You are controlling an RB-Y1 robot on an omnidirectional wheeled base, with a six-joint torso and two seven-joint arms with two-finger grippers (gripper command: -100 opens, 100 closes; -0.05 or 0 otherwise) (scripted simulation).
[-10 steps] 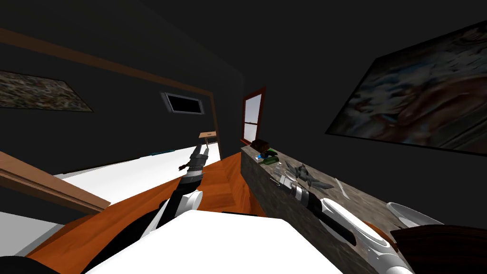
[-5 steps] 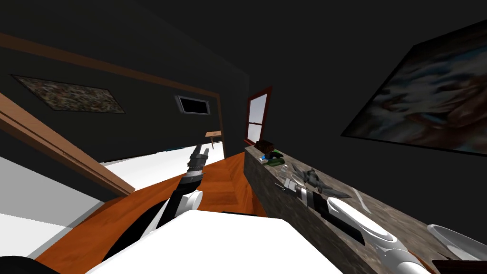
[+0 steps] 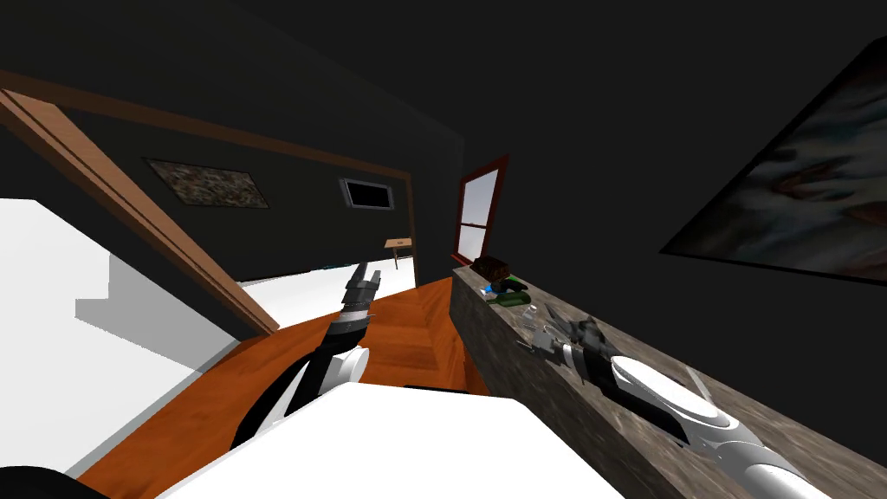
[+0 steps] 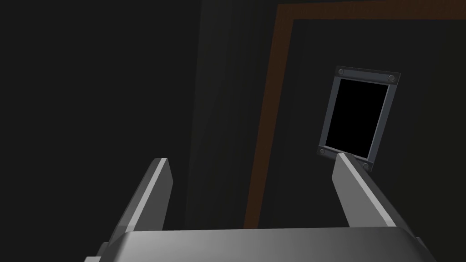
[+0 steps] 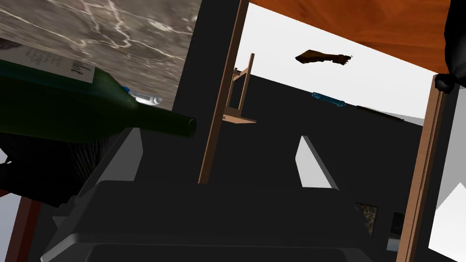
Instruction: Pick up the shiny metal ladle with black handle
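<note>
Here, the right tool [image 3: 530, 345] hovers over the stone table [image 3: 537, 398], fingers apart, near a green bottle [image 5: 68, 104] lying on its side; a small shiny piece, seemingly the ladle [image 3: 530, 314], rests just ahead. The left tool [image 3: 368, 275], also spread, hangs above the wooden floor [image 3: 260, 372].

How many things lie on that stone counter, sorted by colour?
Green bottle: 1
Brown box: 1
Small blue thing: 1
Grey spiky thing: 1
Black thing: 1
Small clear, shiny piece: 1
Total: at least 6 that I can make out on the counter; any smaller bits are too small to tell.
</note>
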